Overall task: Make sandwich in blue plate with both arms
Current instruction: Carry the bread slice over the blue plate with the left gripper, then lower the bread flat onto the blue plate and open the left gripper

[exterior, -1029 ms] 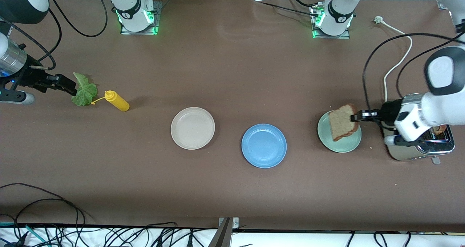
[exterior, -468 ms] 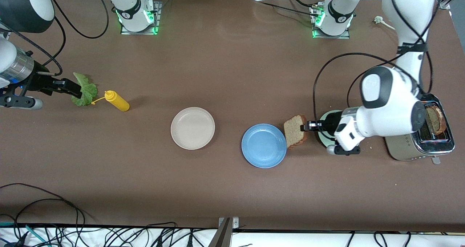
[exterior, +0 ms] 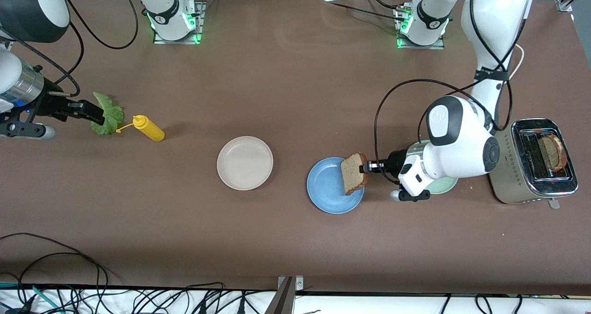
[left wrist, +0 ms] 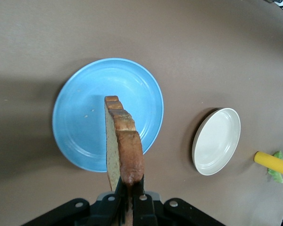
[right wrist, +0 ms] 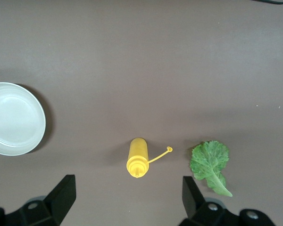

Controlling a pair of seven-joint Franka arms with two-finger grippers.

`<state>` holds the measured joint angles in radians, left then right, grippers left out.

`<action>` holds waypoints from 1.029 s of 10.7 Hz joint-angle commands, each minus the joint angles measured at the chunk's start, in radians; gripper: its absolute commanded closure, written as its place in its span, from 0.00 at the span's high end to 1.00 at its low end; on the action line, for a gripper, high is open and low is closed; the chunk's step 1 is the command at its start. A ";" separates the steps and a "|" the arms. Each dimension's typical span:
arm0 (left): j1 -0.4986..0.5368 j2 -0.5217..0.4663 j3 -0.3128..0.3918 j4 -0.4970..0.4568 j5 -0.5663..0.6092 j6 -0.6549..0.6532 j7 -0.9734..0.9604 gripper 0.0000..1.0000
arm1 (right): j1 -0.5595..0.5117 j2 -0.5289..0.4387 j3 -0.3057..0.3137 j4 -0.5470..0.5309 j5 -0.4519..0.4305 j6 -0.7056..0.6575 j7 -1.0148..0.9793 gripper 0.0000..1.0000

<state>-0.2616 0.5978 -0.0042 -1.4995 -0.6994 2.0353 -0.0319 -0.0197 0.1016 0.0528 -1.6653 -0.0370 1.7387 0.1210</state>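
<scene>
change: we have carried the bread slice [exterior: 354, 172] from the green plate [exterior: 444, 185] over the blue plate [exterior: 328, 190].
left hand [exterior: 368, 167]: clamped on it.
right hand [exterior: 95, 114]: open over the lettuce [exterior: 109, 115], waiting.
meaning: first slice nearly placed.

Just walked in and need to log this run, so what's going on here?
The left gripper is shut on a bread slice, holding it on edge over the blue plate. The right gripper hangs open over the lettuce leaf beside the yellow squeeze bottle. Another slice sits in the toaster. The cream plate holds nothing.
</scene>
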 commanded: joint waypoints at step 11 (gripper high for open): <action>-0.136 0.139 0.009 0.104 -0.045 0.187 -0.122 0.00 | 0.004 0.000 -0.001 0.007 0.012 -0.014 -0.011 1.00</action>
<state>-0.3876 0.7118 -0.0052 -1.4368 -0.7115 2.2197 -0.1512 -0.0175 0.1016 0.0529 -1.6653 -0.0370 1.7386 0.1185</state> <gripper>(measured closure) 0.925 0.000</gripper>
